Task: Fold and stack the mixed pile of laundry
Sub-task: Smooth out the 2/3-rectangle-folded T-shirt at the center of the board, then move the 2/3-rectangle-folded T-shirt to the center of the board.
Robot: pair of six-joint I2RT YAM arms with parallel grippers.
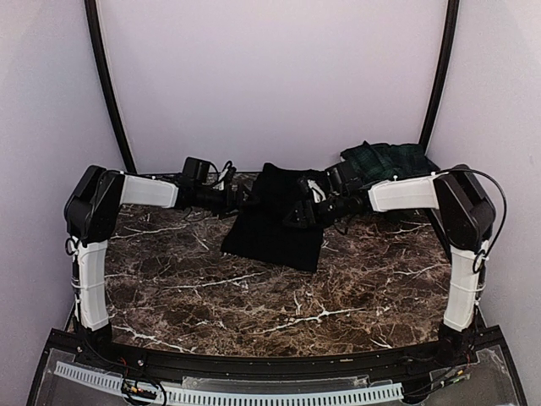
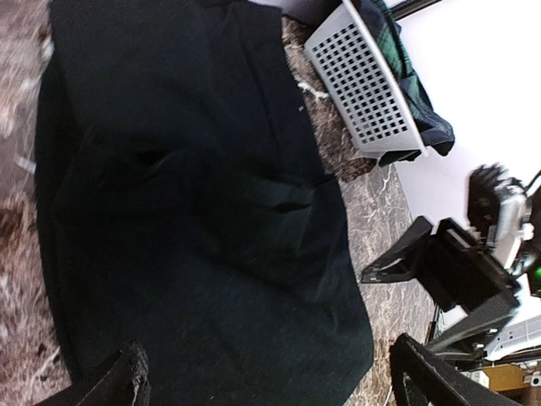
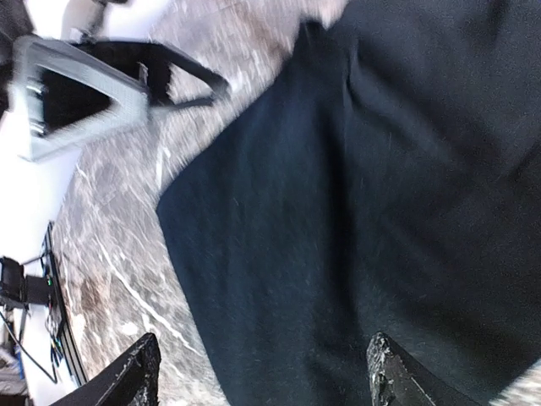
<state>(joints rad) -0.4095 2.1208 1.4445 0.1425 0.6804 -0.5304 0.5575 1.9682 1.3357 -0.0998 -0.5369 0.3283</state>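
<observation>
A plain black cloth point(image 1: 275, 228) lies spread flat on the marble table at the back centre. It fills most of the left wrist view point(image 2: 203, 211) and the right wrist view point(image 3: 363, 186). My left gripper point(image 1: 239, 200) hangs over the cloth's left edge, jaws open wide with nothing between them point(image 2: 270, 372). At the cloth's right edge my right gripper point(image 1: 297, 213) also stands open and empty point(image 3: 262, 368). A green-and-navy tartan skirt point(image 1: 385, 158) lies bunched at the back right, in the basket point(image 2: 406, 59).
The white slatted basket point(image 2: 359, 85) stands at the back right corner, close behind the right arm. Bare marble table point(image 1: 279, 296) stretches from the cloth to the near edge. Black frame posts point(image 1: 108, 85) rise at both back corners.
</observation>
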